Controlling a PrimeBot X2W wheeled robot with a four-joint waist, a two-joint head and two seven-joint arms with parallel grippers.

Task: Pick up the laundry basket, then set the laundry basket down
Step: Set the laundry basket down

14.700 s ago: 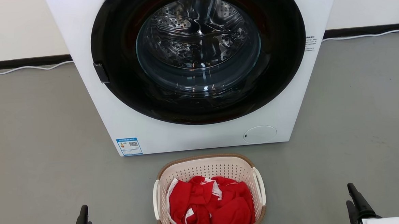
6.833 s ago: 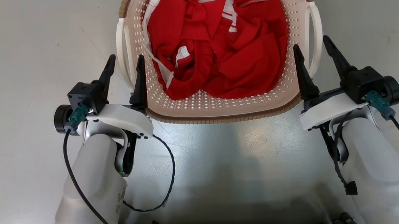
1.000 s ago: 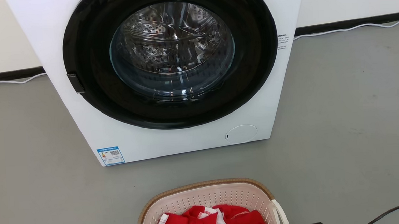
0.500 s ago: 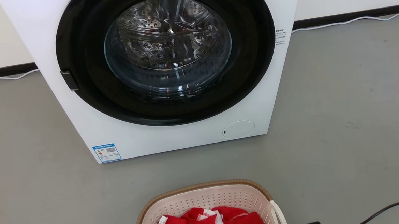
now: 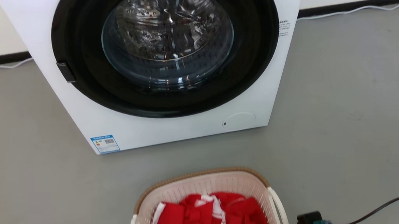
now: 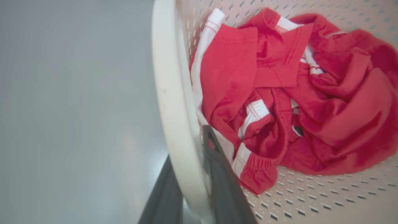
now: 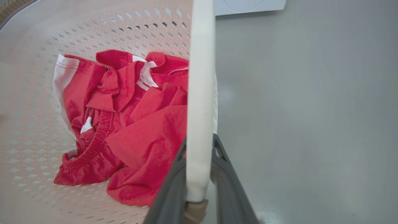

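The cream perforated laundry basket [image 5: 196, 189] with its brown rim sits low in the middle of the head view, in front of the washing machine, and holds red and white clothes [image 5: 208, 215]. In the left wrist view my left gripper [image 6: 188, 146] is shut on the basket's white side handle [image 6: 169, 93], one dark finger on each side of it. My right gripper [image 7: 199, 141] is shut the same way on the other white handle [image 7: 200, 77]. Dark parts of both wrists [image 5: 309, 219] peek in beside the basket. Whether the basket's bottom touches the floor is hidden.
A white front-loading washing machine [image 5: 173, 130] stands just beyond the basket, its round glass door shut. A white cord [image 5: 351, 10] runs along the wall base. A black cable [image 5: 378, 210] trails from my right wrist. Grey floor [image 5: 340, 118] spreads on both sides.
The head view has tilted down a little, so machine and basket sit higher in the picture and both wrists edge in. Both grips on the handles hold.
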